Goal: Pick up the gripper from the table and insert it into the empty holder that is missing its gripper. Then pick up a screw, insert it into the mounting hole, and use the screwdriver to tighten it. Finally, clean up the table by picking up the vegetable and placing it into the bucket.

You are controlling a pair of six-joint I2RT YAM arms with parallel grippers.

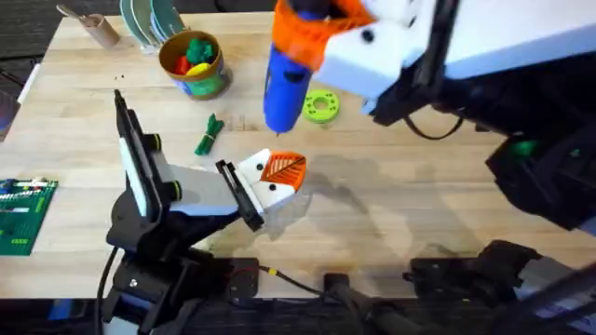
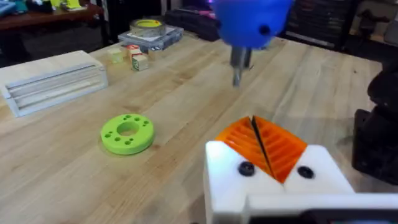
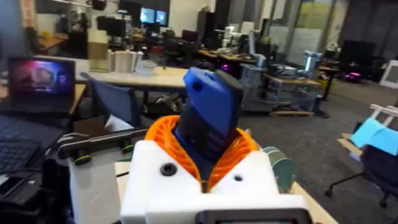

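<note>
Right gripper [image 1: 312, 33]: clamped on screwdriver [image 1: 284, 88], above the disc [image 1: 320, 106]. Left gripper [image 1: 279, 175]: pads together. Overhead added vegetable [image 1: 209, 135] and bucket [image 1: 194, 63] beyond it. No legible writing.

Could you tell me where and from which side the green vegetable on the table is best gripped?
Grip the vegetable at its middle, coming straight down from above, pincer fingers across its narrow width. It lies flat and slim on the table, clear of the bucket.
</note>
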